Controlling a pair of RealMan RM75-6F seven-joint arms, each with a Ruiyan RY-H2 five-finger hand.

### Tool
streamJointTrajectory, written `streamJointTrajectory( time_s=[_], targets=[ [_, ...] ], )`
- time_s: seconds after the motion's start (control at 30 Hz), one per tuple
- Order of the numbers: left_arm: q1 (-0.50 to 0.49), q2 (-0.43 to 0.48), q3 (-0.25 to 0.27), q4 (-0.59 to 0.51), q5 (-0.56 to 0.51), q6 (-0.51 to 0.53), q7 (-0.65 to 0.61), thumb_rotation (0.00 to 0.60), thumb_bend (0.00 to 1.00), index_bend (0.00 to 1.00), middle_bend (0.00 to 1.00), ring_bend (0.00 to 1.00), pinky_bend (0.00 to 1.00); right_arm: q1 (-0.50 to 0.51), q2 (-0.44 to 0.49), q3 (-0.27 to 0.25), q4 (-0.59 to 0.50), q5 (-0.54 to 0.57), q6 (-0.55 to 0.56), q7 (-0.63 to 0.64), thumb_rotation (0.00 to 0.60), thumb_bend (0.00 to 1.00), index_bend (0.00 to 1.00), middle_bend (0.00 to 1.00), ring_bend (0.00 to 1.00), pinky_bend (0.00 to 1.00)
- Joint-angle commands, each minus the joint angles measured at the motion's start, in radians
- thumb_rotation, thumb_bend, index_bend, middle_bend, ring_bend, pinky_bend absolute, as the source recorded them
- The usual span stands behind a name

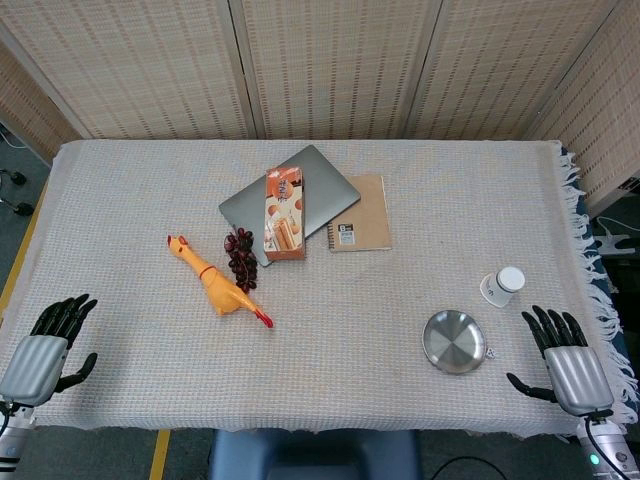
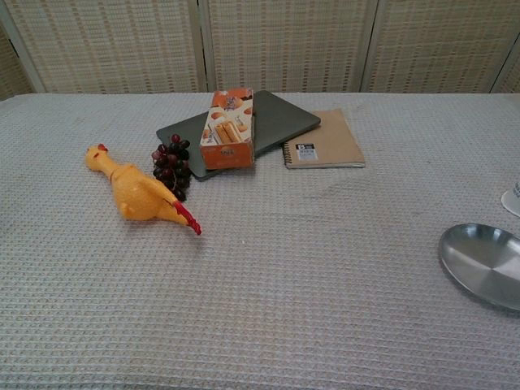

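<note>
Near the desk's front right corner a round metal dish lies with nothing in it, a small white cup stands upright just behind it toward the right edge, and an orange snack box, closed so its contents cannot be told, rests on a grey laptop near the back middle. The right hand hovers above the front right corner just beside the dish without touching it, its fingers spread apart and holding nothing. The left hand hovers above the front left corner, its fingers likewise apart and empty, well away from the yellow rubber chicken, the dark grapes and the brown notebook
</note>
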Motion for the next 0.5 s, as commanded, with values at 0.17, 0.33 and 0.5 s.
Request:
streamJointTrajectory(
  time_s=[0.17, 0.33, 0.5],
  targets=[
    [-0.003, -0.001, 0.001, -0.007, 0.003, -0.004, 0.006, 0.600, 0.40, 0.00, 0.00, 0.00, 0.08, 0.012, -0.015, -0.010, 0.024, 0.002, -0.040, -0.006, 0.338, 0.13, 0.02, 0.00, 0.00, 0.00],
    [-0.008, 0.002, 0.001, -0.002, 0.003, -0.012, -0.007, 0.600, 0.40, 0.00, 0.00, 0.00, 0.08, 0.024, -0.048, -0.011, 0.058, 0.031, -0.086, -0.035, 0.351, 0.16, 0.14, 0.00, 0.00, 0.00],
    [-0.006, 0.005, 0.001, 0.002, 0.003, -0.009, -0.021, 0.600, 0.40, 0.00, 0.00, 0.00, 0.08, 0.039, -0.109, 0.000, 0.132, 0.057, -0.121, -0.060, 0.445, 0.20, 0.24, 0.00, 0.00, 0.00]
  ],
)
